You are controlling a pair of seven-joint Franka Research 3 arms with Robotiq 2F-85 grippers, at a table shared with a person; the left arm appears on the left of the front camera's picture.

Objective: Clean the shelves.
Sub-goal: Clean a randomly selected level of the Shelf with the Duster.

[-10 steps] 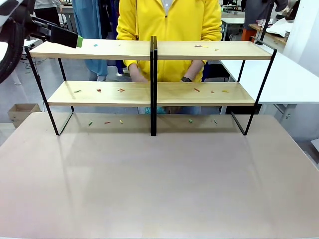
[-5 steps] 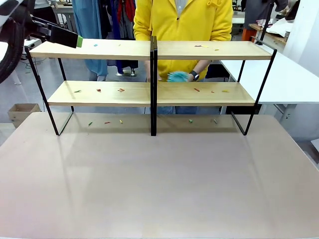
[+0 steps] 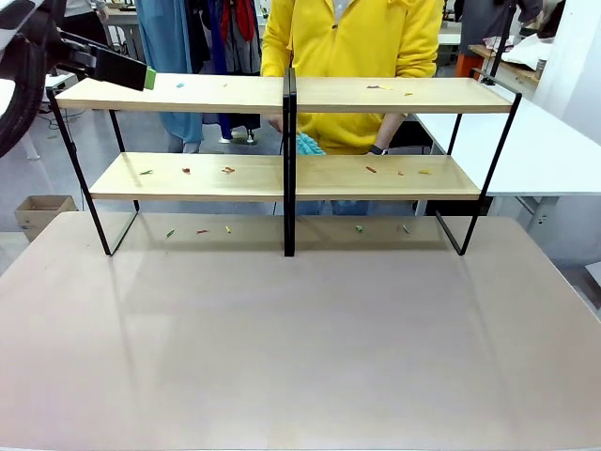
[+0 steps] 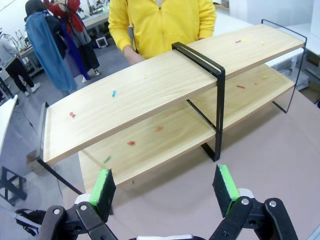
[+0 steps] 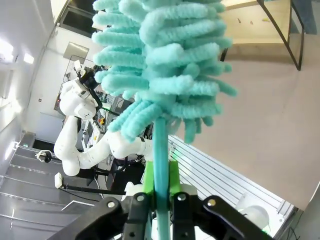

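The shelves [image 3: 376,94] stand across the far half of the table, two long light boards on a thin black frame with a central post. Small coloured scraps [image 3: 228,170] lie on both boards and on the table beneath. My left gripper [image 3: 141,73] hovers at the top board's left end; in the left wrist view this gripper [image 4: 164,185] is open, looking down on the shelves [image 4: 150,95]. My right gripper [image 5: 160,182] is shut on the handle of a fluffy teal duster [image 5: 165,65], its head pointing toward the shelves [image 5: 250,20].
A person in a yellow top [image 3: 357,38] stands behind the shelves, holding a teal duster [image 3: 307,144] just right of the central post, above the lower board. A white table [image 3: 554,150] stands at the right. The brown tabletop [image 3: 300,338] stretches in front.
The person stepped to the right and raised a teal duster from behind the lower board, then moved it left toward the central post. My left gripper has stayed put.
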